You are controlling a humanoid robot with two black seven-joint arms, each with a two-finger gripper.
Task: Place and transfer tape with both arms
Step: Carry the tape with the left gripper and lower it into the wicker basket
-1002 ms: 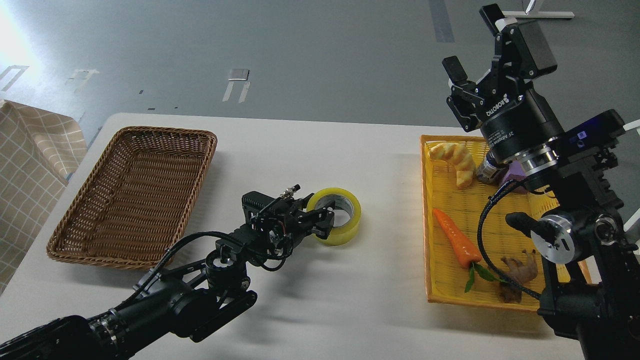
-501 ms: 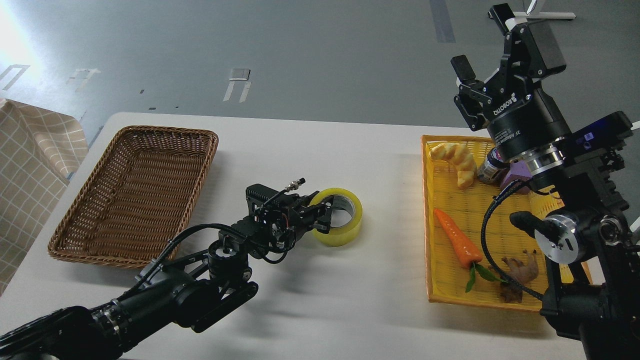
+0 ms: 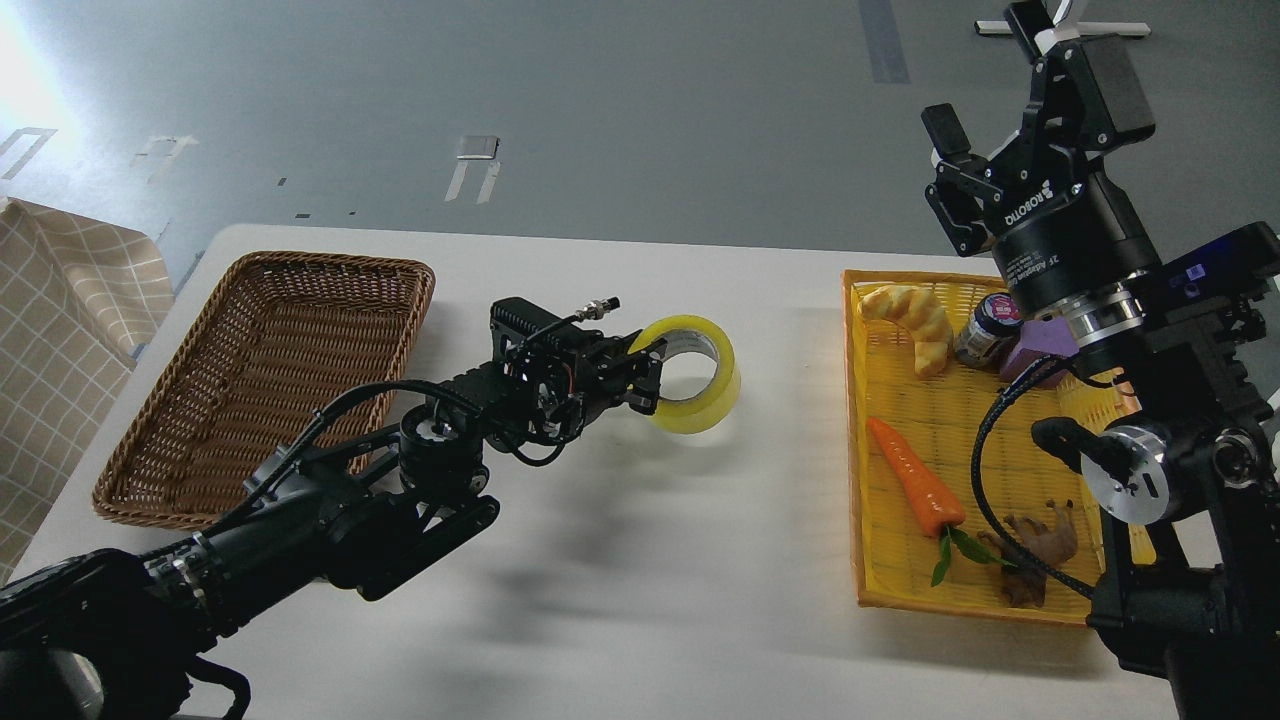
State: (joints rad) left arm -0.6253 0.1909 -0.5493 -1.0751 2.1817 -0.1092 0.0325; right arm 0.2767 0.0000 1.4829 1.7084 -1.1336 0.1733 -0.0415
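Note:
The tape [image 3: 708, 395], a yellow translucent roll with a grey-white core, is held tilted a little above the white table [image 3: 640, 600], near its middle. My left gripper [image 3: 648, 380] is shut on the roll's left wall, one finger inside the core. My right gripper [image 3: 985, 110] is raised high above the yellow tray, open and empty, fingers pointing up and away.
A brown wicker basket [image 3: 180, 470] lies at the left. A yellow tray [image 3: 855, 500] at the right holds a croissant [image 3: 910, 320], a small jar [image 3: 985, 325], a purple block, a carrot [image 3: 915, 480] and a brown figure [image 3: 1040, 550]. Checked cloth [image 3: 60, 330] hangs at far left.
My left gripper has lifted the tape off the table and moved it up and slightly right. My right arm has drifted slightly to the right.

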